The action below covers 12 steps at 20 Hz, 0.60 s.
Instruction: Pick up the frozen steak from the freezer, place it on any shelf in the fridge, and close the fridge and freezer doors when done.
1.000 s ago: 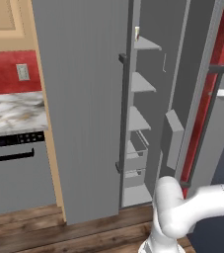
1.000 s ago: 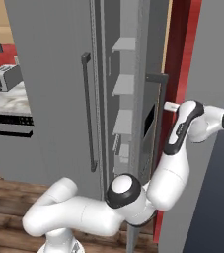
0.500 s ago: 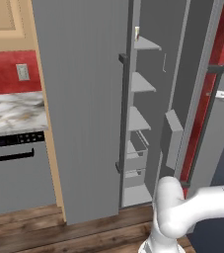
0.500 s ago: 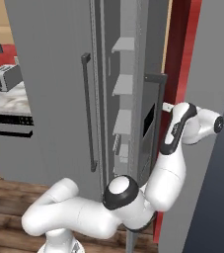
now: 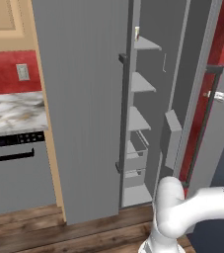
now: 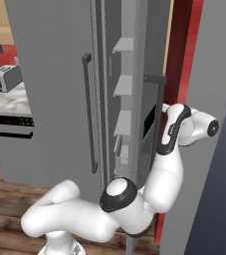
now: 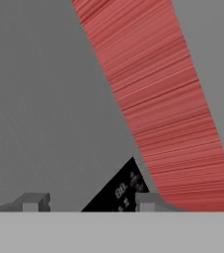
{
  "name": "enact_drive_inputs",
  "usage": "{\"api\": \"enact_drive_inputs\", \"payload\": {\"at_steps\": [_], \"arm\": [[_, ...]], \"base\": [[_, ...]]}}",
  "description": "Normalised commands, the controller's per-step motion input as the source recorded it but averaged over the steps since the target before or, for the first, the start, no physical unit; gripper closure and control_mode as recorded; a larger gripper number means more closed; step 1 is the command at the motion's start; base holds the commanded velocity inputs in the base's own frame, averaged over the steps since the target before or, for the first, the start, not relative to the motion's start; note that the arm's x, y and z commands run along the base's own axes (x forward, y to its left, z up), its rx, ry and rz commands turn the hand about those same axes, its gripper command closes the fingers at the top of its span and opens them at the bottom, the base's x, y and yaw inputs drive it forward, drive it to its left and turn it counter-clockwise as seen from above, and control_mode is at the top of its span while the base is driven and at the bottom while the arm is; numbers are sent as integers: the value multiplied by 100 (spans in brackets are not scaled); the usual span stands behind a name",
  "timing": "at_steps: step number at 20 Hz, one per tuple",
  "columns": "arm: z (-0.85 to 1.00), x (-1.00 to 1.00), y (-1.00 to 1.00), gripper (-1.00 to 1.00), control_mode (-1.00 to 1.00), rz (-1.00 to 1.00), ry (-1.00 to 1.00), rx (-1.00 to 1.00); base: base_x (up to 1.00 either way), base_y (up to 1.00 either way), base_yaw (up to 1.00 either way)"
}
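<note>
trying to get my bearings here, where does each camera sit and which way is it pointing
Left base view: behind the arm's left, facing the narrow grey freezer's pale shelves; white arm at lower right.
Right base view: behind the arm's right, facing the same freezer; arm rises from lower left to the freezer door's dark bar handle.
Hand view: on the hand, facing grey door panel and red wall; fingertips at bottom.
Both base views share freezer, door and arm.

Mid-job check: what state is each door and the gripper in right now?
Narrow grey freezer door with dark dispenser recess: open, swung outward.
Wide plain grey fridge door: looks shut.
Two-finger gripper: fingers apart, nothing seen between them.
</note>
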Motion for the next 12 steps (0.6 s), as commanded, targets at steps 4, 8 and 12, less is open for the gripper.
{"api": "enact_drive_inputs", "payload": {"at_steps": [4,8,12], "arm": [[11,21,100,-100,-100,25,0,0],[15,0,100,-100,-100,32,0,0],[13,4,99,-100,-100,25,0,-8]], "base": [[0,0,0],[0,0,0],[0,0,0]]}}
